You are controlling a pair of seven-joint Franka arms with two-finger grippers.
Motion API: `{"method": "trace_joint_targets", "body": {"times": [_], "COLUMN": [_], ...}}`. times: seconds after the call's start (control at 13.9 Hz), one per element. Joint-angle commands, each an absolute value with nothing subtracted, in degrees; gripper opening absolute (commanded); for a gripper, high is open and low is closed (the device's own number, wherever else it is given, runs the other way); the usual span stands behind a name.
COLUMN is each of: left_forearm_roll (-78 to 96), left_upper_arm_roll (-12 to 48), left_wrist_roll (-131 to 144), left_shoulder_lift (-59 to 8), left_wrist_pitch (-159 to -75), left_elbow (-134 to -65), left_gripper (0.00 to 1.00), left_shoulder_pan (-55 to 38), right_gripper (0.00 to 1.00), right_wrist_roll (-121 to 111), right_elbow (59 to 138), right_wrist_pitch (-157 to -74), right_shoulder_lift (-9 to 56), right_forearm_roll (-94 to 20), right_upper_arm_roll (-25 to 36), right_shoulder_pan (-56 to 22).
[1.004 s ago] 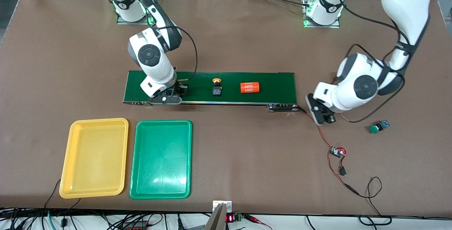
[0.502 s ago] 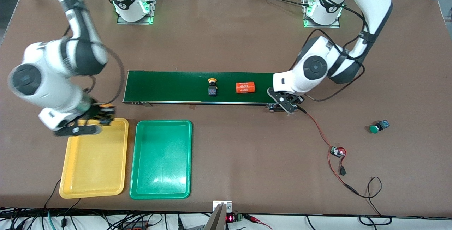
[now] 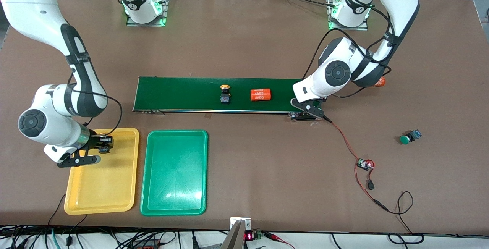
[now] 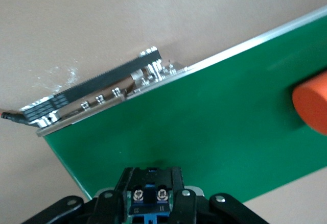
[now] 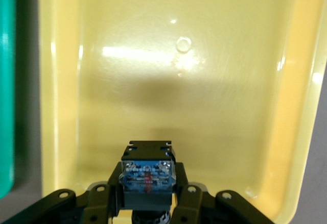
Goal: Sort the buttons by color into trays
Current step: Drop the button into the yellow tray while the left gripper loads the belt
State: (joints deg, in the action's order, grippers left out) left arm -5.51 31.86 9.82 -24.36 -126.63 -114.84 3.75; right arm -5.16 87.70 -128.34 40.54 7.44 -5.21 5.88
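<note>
We see the right pincer (image 3: 100, 144) over the yellow tray (image 3: 103, 188), above the tray's end toward the conveyor belt (image 3: 183, 93), its fingers clamped on a button (image 5: 147, 175) whose black-and-blue body shows between them in the right wrist view; the cap colour of that held button we cannot make out. The green tray (image 3: 174, 199) lies just beside the yellow tray, toward the left arm's end of the bench (image 3: 259, 172), and both trays sit nearer to the front camera than the belt. On the belt, about midway along it, stands a yellow-capped button (image 3: 225, 94), and close beside it, toward the left arm's end of the belt, lies an orange cylinder (image 3: 260, 94) with white print. The left pincer (image 3: 310, 108) is over the belt's end toward the left arm, and its fingers are closed on a second button (image 4: 148, 199) with a blue body and two screws on top, seen in the left wrist view; its cap is hidden from us. A green-capped button (image 3: 408, 137) lies on its side on the bench, well apart from the belt, toward the left arm's end and nearer to the front camera than the belt. A red wire (image 3: 345, 144) runs from the belt's end to a small circuit board (image 3: 365, 164) on the bench.
</note>
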Motion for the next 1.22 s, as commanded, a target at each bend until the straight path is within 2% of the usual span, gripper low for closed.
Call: {"method": "trace_joint_targets", "body": {"times": [0.0, 0.22, 0.29, 0.36, 0.43, 0.5, 0.57, 0.65, 0.72, 0.79, 1.0, 1.15], "left_forearm_roll": [-4.1, -4.7, -4.7, -4.7, -4.7, -4.7, -4.7, -4.7, -4.7, -4.7, -4.5, -4.6], "left_upper_arm_roll": [31.5, 31.3, 31.3, 31.3, 31.3, 31.3, 31.3, 31.3, 31.4, 31.4, 31.4, 31.4], "left_wrist_roll": [13.1, 13.1, 13.4, 13.4, 13.6, 14.1, 14.6, 14.6, 14.6, 14.6, 14.4, 12.7], "left_shoulder_lift": [-21.9, -22.1, -22.1, -22.3, -22.7, -22.9, -23.5, -23.5, -23.4, -23.1, -19.6, -15.0], "left_wrist_pitch": [-128.9, -133.0, -133.9, -134.3, -134.3, -134.3, -134.3, -134.3, -134.3, -134.2, -133.2, -127.6], "left_elbow": [-116.3, -116.5, -116.5, -116.5, -116.5, -116.5, -116.5, -116.5, -116.8, -117.0, -117.1, -117.1], "left_gripper": [0.01, 0.01, 0.01, 0.01, 0.04, 0.14, 0.32, 0.56, 0.84, 1.0, 1.0, 1.0], "left_shoulder_pan": [3.4, 3.5, 3.5, 3.5, 3.6, 3.5, 3.5, 3.5, 3.6, 3.6, 4.2, 8.1], "right_gripper": [0.02, 0.06, 0.23, 0.55, 0.82, 0.92, 1.0, 1.0, 1.0, 1.0, 1.0, 1.0], "right_wrist_roll": [-5.7, -5.7, -5.7, -5.7, -5.5, -5.6, -5.7, -5.7, -5.6, -5.3, -2.2, 2.1], "right_elbow": [85.8, 85.8, 85.8, 85.8, 85.8, 85.8, 85.8, 85.8, 85.8, 86.2, 87.2, 91.7], "right_wrist_pitch": [-130.0, -132.4, -132.5, -132.7, -133.0, -133.1, -133.0, -133.0, -132.5, -131.1, -122.9, -121.4], "right_shoulder_lift": [42.8, 44.3, 44.6, 44.6, 44.8, 45.0, 44.9, 44.5, 44.0, 41.9, 37.4, 32.5], "right_forearm_roll": [8.5, 8.7, 8.7, 8.7, 8.6, 8.5, 8.5, 8.5, 8.4, 8.3, 7.9, 7.6], "right_upper_arm_roll": [-6.2, -5.7, -5.6, -5.6, -5.6, -5.6, -5.6, -5.6, -5.7, -6.1, -6.4, -7.5], "right_shoulder_pan": [8.2, 8.4, 8.4, 8.4, 8.5, 8.5, 8.5, 8.4, 7.7, 6.9, 4.6, 3.1]}}
